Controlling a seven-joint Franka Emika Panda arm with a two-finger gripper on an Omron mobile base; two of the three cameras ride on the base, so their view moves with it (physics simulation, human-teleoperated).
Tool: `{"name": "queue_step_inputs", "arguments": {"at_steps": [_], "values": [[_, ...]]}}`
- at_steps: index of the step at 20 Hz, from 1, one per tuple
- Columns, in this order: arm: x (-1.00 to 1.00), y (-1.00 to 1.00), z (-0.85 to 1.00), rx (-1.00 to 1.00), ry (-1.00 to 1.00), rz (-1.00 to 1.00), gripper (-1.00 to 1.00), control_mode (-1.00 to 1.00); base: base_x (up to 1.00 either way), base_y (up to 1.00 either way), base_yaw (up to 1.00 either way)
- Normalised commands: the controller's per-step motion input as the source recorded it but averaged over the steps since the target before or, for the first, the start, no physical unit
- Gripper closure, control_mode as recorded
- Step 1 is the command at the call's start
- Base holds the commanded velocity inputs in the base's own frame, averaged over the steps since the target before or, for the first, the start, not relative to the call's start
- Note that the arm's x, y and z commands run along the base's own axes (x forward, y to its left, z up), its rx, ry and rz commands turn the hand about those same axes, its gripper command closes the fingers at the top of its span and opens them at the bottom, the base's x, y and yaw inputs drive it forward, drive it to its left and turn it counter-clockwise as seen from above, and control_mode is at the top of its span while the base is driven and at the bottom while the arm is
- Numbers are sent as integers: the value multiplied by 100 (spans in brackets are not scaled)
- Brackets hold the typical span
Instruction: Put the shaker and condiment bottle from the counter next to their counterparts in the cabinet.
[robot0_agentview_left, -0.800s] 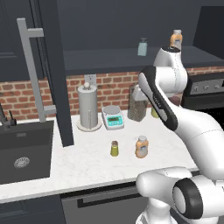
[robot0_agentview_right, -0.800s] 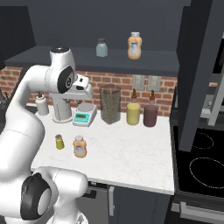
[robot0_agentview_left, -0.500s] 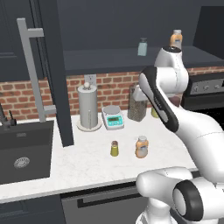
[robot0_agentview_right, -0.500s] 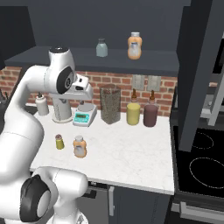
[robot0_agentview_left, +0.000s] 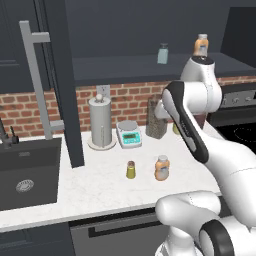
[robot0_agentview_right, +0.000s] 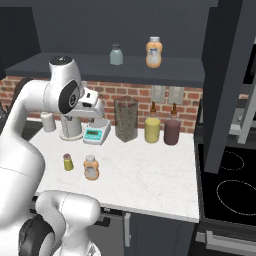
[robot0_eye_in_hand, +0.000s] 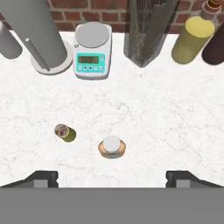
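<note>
A red brick backsplash (robot0_agentview_left: 130, 97) is running behind the white marble-look counter (robot0_agentview_left: 100, 187) (faintly grey-veined). A black sink basin (robot0_agentview_left: 27, 172) is sitting at its left end, a black glass cooktop (robot0_agentview_right: 231, 187) at its right, dark charcoal cabinetry (robot0_agentview_right: 227, 75) hanging overhead.

Light fell soft and even over the whole kitchen, with no single lamp to blame for it. The white worktop (robot0_agentview_left: 105, 185) was the brightest surface, free of glare, and the shaker (robot0_agentview_left: 130, 170) and the condiment bottle (robot0_agentview_left: 161, 167) laid only faint, short shadows on it. The cabinet (robot0_agentview_left: 65, 80) stayed dim and flat. Edges looked slightly soft and grainy, straight lines undistorted; nothing smeared.
</note>
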Motion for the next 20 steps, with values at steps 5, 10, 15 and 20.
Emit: {"name": "queue_step_inputs", "arguments": {"at_steps": [5, 10, 15, 20], "values": [[-29, 2, 0, 0, -4, -8, -100, -100, 0, 0, 0], [-22, 1, 0, 0, -2, -12, -100, -100, 0, 0, 0], [-1, 0, 0, 6, 0, -17, -100, -100, 0, 0, 0], [0, 0, 0, 14, 0, -21, -100, -100, 0, 0, 0]]}}
